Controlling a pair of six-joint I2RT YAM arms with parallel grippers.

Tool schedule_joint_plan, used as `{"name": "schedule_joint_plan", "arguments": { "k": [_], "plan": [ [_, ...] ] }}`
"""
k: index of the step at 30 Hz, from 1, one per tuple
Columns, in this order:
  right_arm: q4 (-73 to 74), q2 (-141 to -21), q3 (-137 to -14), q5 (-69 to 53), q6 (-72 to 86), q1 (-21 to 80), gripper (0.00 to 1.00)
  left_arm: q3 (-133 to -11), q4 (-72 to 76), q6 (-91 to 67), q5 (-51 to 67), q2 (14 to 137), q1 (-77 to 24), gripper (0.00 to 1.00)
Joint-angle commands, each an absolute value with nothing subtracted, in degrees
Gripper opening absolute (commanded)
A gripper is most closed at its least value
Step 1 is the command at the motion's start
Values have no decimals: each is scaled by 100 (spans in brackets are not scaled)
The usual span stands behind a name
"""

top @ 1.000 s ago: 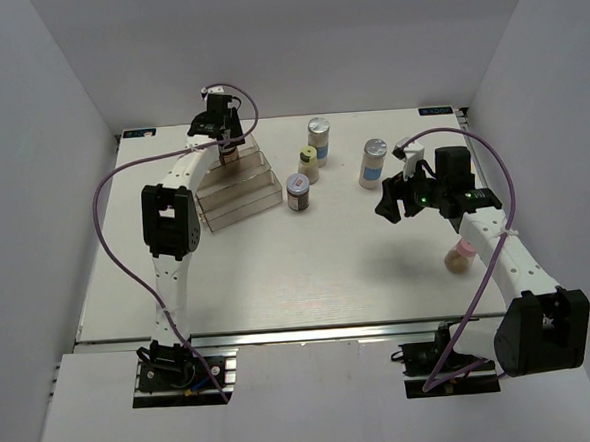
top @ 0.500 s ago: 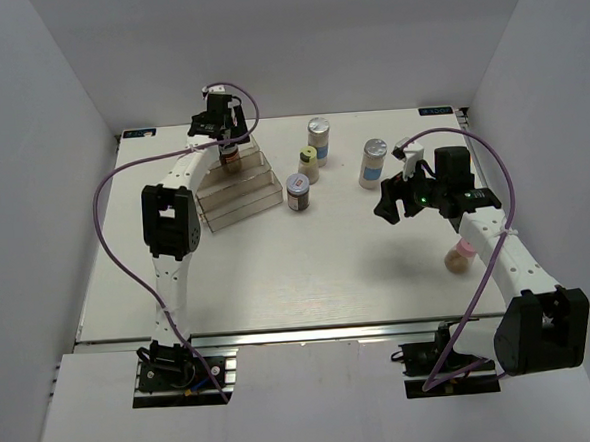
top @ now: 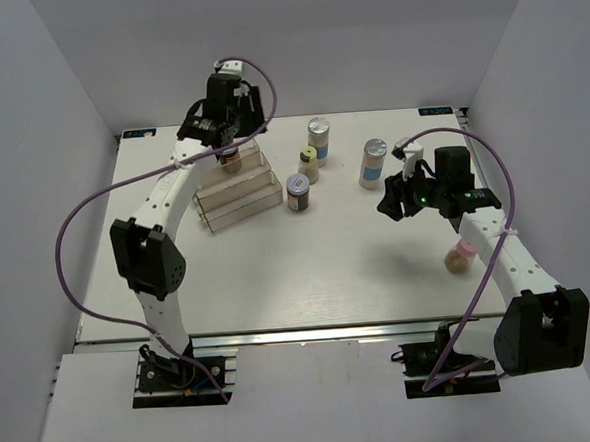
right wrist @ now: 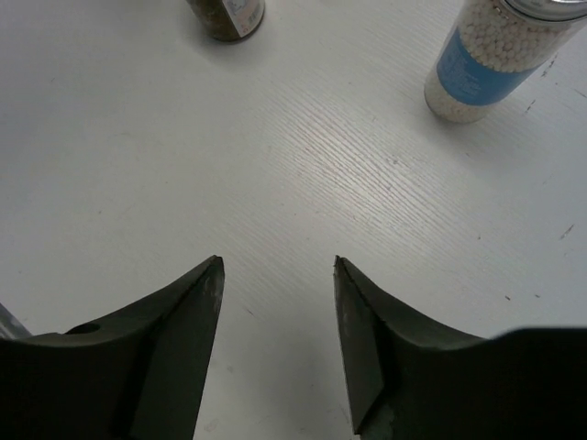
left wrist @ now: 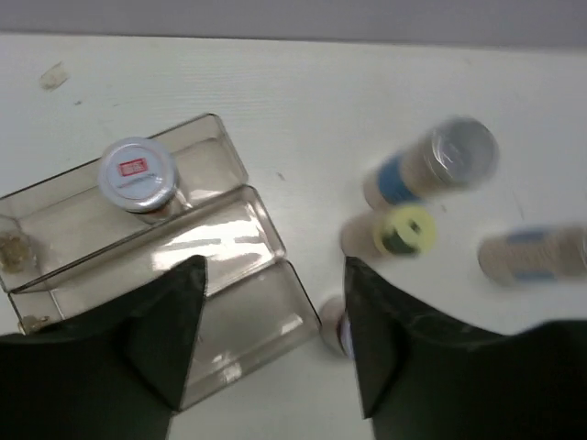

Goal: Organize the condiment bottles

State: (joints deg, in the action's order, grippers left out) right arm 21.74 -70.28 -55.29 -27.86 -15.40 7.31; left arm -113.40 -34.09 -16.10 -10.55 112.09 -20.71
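Observation:
One dark jar (top: 230, 160) stands on the top step of the clear rack (top: 241, 189); from the left wrist its lid (left wrist: 138, 174) looks pale with a red label. My left gripper (top: 223, 135) (left wrist: 275, 263) hovers above the rack, open and empty. On the table stand two white jars (top: 318, 132) (top: 373, 164), a yellow-lidded jar (top: 309, 165) and a pale-lidded dark jar (top: 297, 193). A pink-lidded tan jar (top: 460, 254) sits beside my right forearm. My right gripper (top: 394, 203) (right wrist: 278, 261) hangs open over bare table, short of the blue-banded white jar (right wrist: 486, 60).
The rack's two lower steps (left wrist: 248, 312) hold nothing. White walls close in the table on the left, the back and the right. The left arm's purple cable (top: 84, 209) loops wide to the left.
My left gripper let go of the dark jar on the rack's top step and rose away from it; the arm's elbow swung left. The right arm has barely moved.

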Motion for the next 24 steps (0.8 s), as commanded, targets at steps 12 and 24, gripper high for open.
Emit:
{"name": "schedule_joint_plan", "arguments": {
  "k": [12,24],
  "plan": [
    [1986,-7207,-5809,-2953,-1196,756,89,-10380,-5036,-2250,-130,10871,-3330,94],
    [2004,-7146,-5713,-2848,-1195,756,89,-11152,-4930,-2048,-764,12075,-3753,98]
  ]
}}
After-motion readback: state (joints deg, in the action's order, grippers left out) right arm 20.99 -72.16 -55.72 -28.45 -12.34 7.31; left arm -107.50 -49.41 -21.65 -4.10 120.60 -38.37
